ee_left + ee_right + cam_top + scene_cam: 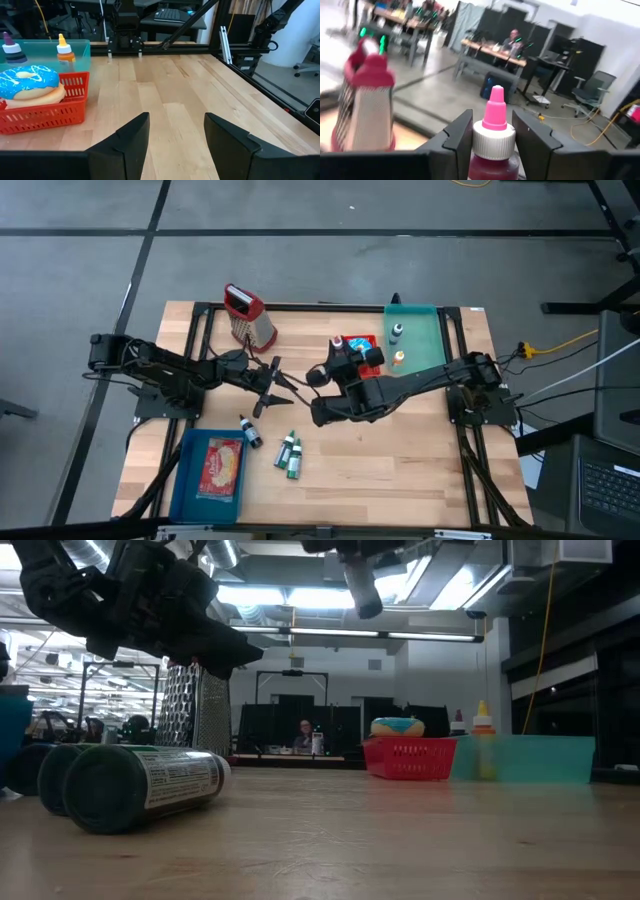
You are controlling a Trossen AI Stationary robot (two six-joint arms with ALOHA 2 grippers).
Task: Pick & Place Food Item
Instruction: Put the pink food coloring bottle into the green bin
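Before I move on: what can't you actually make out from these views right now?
- Held bottle: its lower body is cut off by the right wrist view's bottom edge between the right gripper fingers; label unseen.
- Blue tray packet: print too small in the high view.
- Green bottles: the count is unclear in the low view; they overlap.
- Left gripper: open, empty.

On the desk, a grater stands at the far left, with a basket holding a doughnut to its right and a tray with two small bottles just beyond that, at the far right. Near the front left lies a second tray with a packet in it (a lone bottle just beside it), and a cluster of bottles lies to its right. The left hand and the right hand meet above the middle of the desk, the right one holding a bottle upright between its fingers.
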